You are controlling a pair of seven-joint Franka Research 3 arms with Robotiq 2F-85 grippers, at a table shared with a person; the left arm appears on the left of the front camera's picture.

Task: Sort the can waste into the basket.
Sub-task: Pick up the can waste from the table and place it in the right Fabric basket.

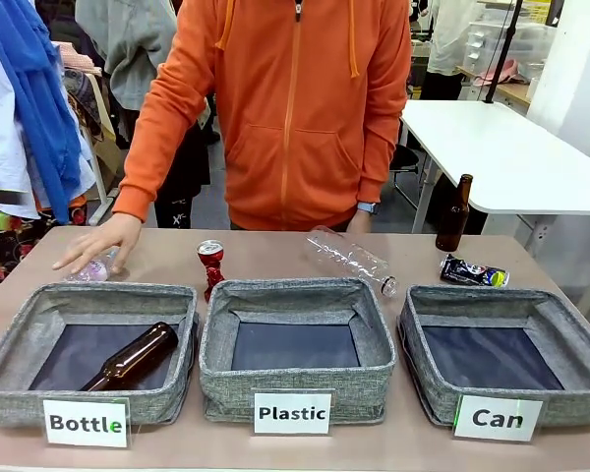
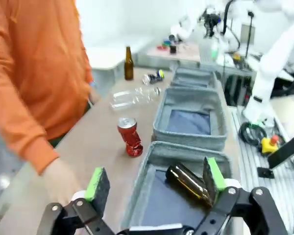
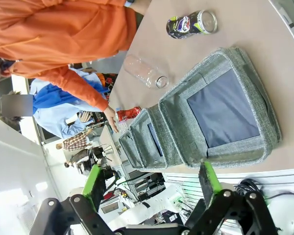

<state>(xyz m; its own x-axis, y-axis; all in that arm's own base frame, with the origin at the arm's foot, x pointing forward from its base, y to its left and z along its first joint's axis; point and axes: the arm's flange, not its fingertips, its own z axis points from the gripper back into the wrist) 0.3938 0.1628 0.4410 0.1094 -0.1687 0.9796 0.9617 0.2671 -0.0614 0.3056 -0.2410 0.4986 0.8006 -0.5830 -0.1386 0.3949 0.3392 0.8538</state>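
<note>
Grey basket (image 1: 568,332) — front view reads its "Can" label (image 1: 498,418)

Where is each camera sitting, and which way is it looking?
Front: on the robot's side, facing across the table at the person; their hand shows.
Left wrist: near the Bottle basket, looking along the row; open left gripper below.
Right wrist: rolled sideways, above the Can basket; open right gripper below.
Shared: all see the red can.
</note>
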